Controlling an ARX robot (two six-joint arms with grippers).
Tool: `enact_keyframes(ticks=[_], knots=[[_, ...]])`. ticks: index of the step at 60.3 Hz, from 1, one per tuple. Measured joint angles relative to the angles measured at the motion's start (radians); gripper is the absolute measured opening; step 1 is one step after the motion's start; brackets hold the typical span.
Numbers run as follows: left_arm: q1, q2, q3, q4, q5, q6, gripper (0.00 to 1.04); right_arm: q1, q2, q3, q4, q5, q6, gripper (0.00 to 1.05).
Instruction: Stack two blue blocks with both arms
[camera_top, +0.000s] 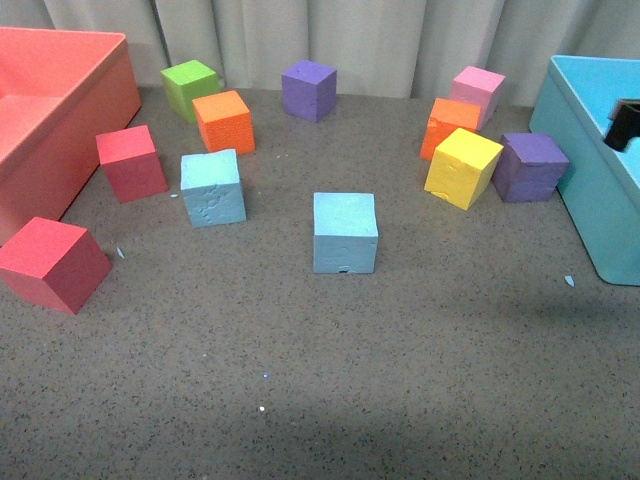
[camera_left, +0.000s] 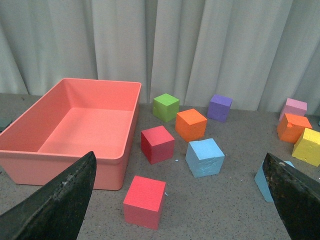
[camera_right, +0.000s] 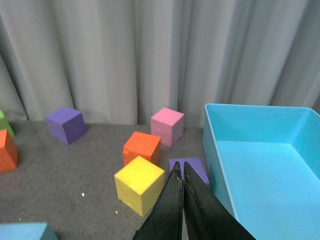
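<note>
Left end effector (camera_left: 180, 156) wide apart, empty — right end effector (camera_right: 180, 165) pinched closed, empty; both hover high.

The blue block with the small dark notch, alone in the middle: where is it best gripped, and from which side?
Probably from above, closing on the left and right faces of the notched blue block. It sits flat, nearly square to the robot, with bare table on every side; the cracked blue block, its nearest neighbour, stands clearly apart.
</note>
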Motion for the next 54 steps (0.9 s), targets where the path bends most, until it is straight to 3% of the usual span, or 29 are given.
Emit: enact_keyframes(ticks=[12, 19, 35, 41, 54], knots=[[0.0, 0.0, 0.0, 0.0, 0.001, 0.0, 0.98, -0.08, -0.213, -0.127, -0.079, -0.068, 0.0, 0.01], [0.0, 0.0, 0.0, 0.0, 0.001, 0.0, 0.98, -0.116, -0.404, -0.163, -0.235, -0.108, 0.0, 0.01], [0.0, 0.0, 0.0, 0.0, 0.001, 0.0, 0.98, -0.174, -0.657, -0.24, -0.406, -0.165, 0.0, 0.01], [0.0, 0.0, 0.0, 0.0, 0.0, 0.0, 0.98, -0.255, -0.791, -0.264, -0.515, -0.242, 0.0, 0.01], [0.0, 0.0, 0.0, 0.0, 0.001, 0.0, 0.98, -0.258, -0.958, -0.28, -0.66, -0.247, 0.0, 0.01]])
